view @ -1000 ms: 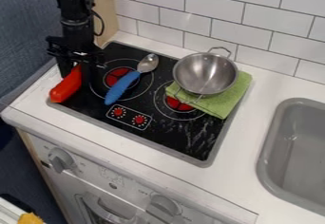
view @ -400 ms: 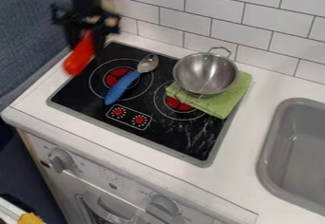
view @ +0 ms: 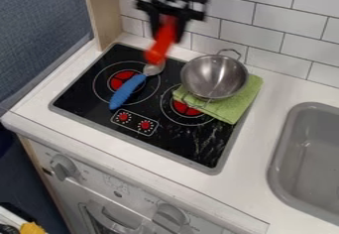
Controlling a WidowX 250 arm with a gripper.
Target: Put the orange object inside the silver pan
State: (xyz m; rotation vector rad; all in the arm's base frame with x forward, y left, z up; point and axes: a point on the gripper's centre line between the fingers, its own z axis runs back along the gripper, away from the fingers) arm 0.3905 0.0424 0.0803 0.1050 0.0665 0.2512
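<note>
The pan [view: 215, 77] sat on a cloth [view: 238, 100] upper right of centre, the spoon [view: 127, 91] left of it on the stove [view: 192, 146], the sink [view: 283, 151] lower right

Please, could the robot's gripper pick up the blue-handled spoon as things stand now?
Probably not yet: the gripper holds the orange object, though the spoon's blue handle looks uncovered.

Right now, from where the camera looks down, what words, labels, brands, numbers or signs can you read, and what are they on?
No word, brand or number can be read for certain.
White oven front: small grey print around the knobs, too small and blurred to read.
Black cooktop: short white marks ring the two red dials; no letters or numbers can be made out.
</note>
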